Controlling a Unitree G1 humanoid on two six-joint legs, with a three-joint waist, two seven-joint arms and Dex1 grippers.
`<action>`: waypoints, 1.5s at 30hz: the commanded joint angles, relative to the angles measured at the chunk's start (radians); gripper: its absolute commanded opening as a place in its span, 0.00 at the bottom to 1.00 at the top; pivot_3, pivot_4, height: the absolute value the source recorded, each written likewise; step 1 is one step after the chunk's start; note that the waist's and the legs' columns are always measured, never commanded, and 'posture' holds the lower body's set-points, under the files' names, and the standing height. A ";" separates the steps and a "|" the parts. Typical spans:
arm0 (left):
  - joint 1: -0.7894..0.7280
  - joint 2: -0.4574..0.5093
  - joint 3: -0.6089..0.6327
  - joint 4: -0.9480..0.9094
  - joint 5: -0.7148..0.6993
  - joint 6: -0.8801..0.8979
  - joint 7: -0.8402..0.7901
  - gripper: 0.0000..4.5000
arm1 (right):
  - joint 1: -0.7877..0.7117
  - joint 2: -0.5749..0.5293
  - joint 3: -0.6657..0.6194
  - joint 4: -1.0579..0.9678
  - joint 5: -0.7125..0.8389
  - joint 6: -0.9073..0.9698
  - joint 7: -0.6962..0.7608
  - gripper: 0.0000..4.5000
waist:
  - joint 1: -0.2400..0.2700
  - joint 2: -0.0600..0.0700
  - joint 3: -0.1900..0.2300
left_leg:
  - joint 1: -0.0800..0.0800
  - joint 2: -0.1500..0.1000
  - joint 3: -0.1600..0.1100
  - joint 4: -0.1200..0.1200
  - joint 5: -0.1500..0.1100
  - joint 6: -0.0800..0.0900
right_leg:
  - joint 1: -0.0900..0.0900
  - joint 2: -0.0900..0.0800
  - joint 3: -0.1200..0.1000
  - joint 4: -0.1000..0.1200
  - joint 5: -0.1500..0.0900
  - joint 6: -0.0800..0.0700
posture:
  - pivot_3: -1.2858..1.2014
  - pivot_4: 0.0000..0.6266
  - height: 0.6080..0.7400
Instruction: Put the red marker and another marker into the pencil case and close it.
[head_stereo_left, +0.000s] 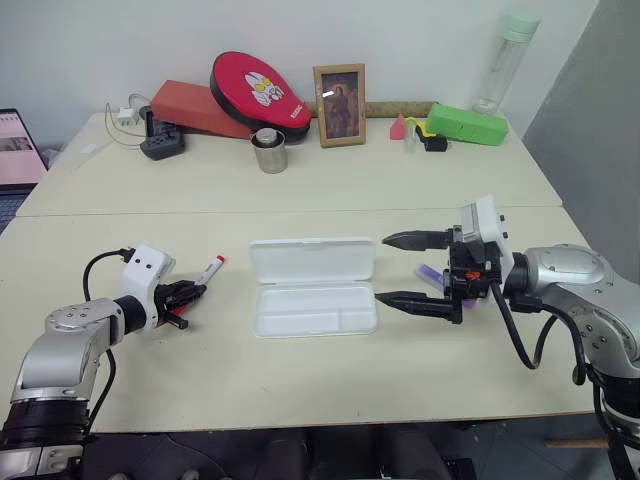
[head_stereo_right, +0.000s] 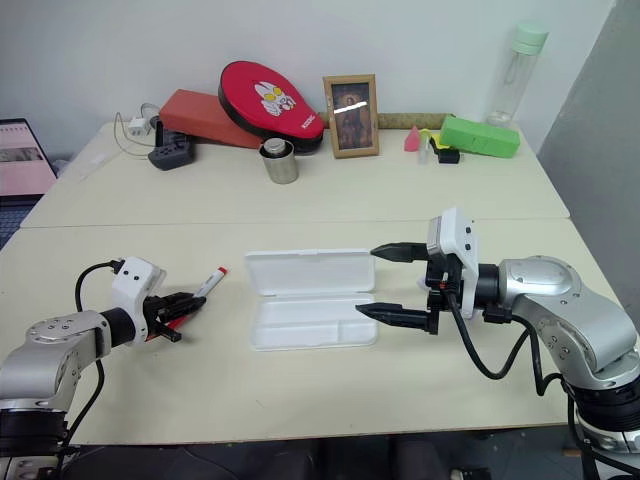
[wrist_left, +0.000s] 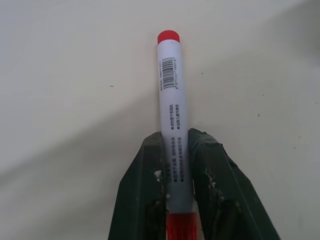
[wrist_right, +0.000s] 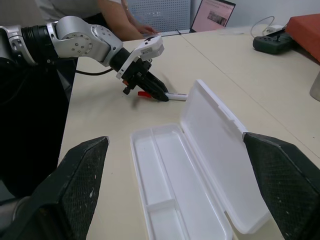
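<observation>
The red marker (head_stereo_left: 208, 272) lies at the left of centre in the left eye view, slanting up to the right on the table (head_stereo_left: 300, 390), well apart from the case; the left gripper (wrist_left: 175, 165) has its two fingers pressed against the white barrel near the capped end, as the left wrist view shows, with the far red end poking out beyond the tips; whether the pen is already clear of the table cannot be told. The pencil case (head_stereo_left: 312, 288) sits open in the middle of the frame, lid tilted up at the back and the divided tray toward the robot, nothing in it. The purple marker (head_stereo_left: 432, 273) shows as a lilac sliver at the right of centre, partly hidden behind the right gripper (head_stereo_left: 402, 270); that gripper is spread wide, one finger above the other, tips pointing at the case's right end, holding nothing.

The step in hand looks to be the pick-up of the red marker; next the left arm would need to lift it, carry it rightward over the tray and lay it along the long compartment before letting go; the grip sits near one end, so the pen may swing; the second marker and the lid remain to do.
</observation>
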 joint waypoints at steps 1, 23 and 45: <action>0.000 0.002 -0.007 0.012 0.015 -0.005 0.001 0.09 | -0.002 -0.014 -0.022 -0.045 0.027 -0.006 0.021 1.00 | 0.000 0.000 0.000 | 0.000 0.000 0.000 0.000 0.000 0.000 | 0.000 0.000 0.000 0.000 0.000 0.000 | 0.52 0.24 1.00; -0.214 0.114 0.024 -0.579 -0.445 0.130 -0.233 0.09 | 0.033 -0.048 -0.164 -0.052 0.099 -0.001 0.024 1.00 | 0.007 0.000 0.000 | -0.001 0.000 0.003 0.001 0.000 0.000 | 0.000 0.001 0.000 -0.001 0.000 0.001 | 0.52 0.24 1.00; -0.477 -0.032 -0.550 -0.061 0.163 -0.379 -0.531 0.09 | 0.256 -0.095 -0.297 -0.230 0.157 0.030 -0.162 1.00 | 0.001 -0.001 0.000 | -0.002 -0.001 0.005 0.001 0.000 0.001 | 0.001 0.003 -0.002 0.000 -0.001 0.001 | 0.52 0.24 1.00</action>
